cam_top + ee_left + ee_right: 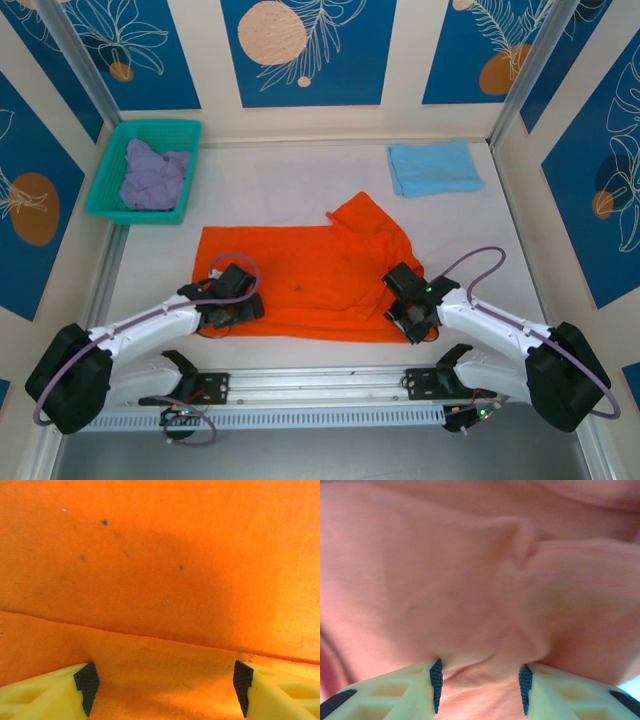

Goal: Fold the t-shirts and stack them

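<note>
Folding the orange shirt (300,285), spread mid-frame, looks like the step in hand. The blue shirt (433,167) sits folded upper right; the lavender shirt (153,178) lies in the basket (160,125) upper left. The left gripper (165,685) is released, jaws wide over flat cloth. The right gripper (480,680) straddles bunched cloth; its jaws are part open. Next, both likely need the near hem firmly held.

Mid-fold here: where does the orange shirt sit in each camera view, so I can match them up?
Top external: orange shirt spread flat mid-frame, one sleeve turned up at the back right.
Left wrist: flat orange cloth across the frame, a seam above the left gripper.
Right wrist: looks pinkish, bunched between the right gripper fingers.
Shared landmark: the shirt's near edge, where both grippers sit.
</note>
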You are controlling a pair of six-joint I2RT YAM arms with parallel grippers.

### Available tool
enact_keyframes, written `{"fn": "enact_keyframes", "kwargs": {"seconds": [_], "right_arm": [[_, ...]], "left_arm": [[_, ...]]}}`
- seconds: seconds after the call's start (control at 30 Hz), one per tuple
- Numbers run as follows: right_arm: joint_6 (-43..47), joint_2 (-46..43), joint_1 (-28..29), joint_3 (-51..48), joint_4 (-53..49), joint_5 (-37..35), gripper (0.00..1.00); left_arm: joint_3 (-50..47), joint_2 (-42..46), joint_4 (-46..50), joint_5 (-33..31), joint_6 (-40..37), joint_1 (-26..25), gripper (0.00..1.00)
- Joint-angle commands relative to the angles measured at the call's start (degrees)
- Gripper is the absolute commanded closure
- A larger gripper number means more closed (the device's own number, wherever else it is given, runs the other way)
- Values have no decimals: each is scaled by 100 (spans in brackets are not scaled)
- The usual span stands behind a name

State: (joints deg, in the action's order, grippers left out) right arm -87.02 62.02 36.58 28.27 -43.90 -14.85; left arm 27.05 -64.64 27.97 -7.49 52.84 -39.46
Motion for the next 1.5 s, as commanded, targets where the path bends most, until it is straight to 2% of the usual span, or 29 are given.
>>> {"fn": "enact_keyframes", "kwargs": {"seconds": [0.0, 0.13, 0.23, 0.27, 0.37, 0.43, 0.47, 0.5, 0.6, 0.67, 0.73, 0.8, 0.9, 1.03, 1.17, 1.27, 1.47], "right_arm": [[-322, -134, -107, 141, -851, -217, 52], [-254, -465, -474, 36, -854, -132, 52], [-107, -761, -572, 304, -1229, -551, 52], [90, -866, -573, 469, -1247, -732, 50], [1049, -1001, -626, 910, -723, -1123, 47], [1841, -899, -696, 1127, -59, -1284, 36], [2380, -713, -794, 1277, 463, -1253, 26], [2878, -506, -915, 1428, 970, -1107, 21], [4027, 597, -1362, 2142, 1896, -353, 19], [4620, 1580, -1561, 3135, 1744, 10, 19], [5139, 2746, -1627, 4318, 1231, 33, 22], [5699, 3812, -1672, 5380, 924, 5, 24], [5951, 4999, -1893, 6490, 674, 77, 30], [6106, 5971, -2276, 7334, 698, 833, 35], [6474, 6705, -2336, 8058, 569, 953, 37], [6623, 7189, -2334, 8485, 499, 1079, 42], [6640, 7624, -2299, 8795, 633, 1207, 43]], "left_arm": [[-189, -275, 241, 323, 436, -350, 26], [-160, -323, 299, 165, 771, -780, 26], [4, -150, 707, -80, 761, -870, 25], [168, -57, 1008, -335, 700, -862, 23], [788, 232, 1771, -972, 369, -625, 19], [1183, 331, 1912, -1046, -39, -192, 19], [1417, 329, 1923, -1052, -258, 83, 18], [1644, 278, 1892, -1042, -471, 346, 17], [2399, -243, 1774, -1049, -870, 1074, 15], [2848, -751, 1641, -1207, -957, 1451, 15], [3274, -1359, 1484, -1154, -1012, 1836, 16], [3714, -2053, 1287, -1001, -1082, 2210, 21], [4375, -3034, 1214, -861, -1086, 2636, 29], [5193, -4171, 1251, -683, -1178, 2849, 33], [5835, -4986, 1432, -985, -1368, 2916, 33], [5950, -5260, 1421, -1094, -1400, 3076, 33], [5887, -5357, 1384, -1318, -1496, 3290, 31]]}}
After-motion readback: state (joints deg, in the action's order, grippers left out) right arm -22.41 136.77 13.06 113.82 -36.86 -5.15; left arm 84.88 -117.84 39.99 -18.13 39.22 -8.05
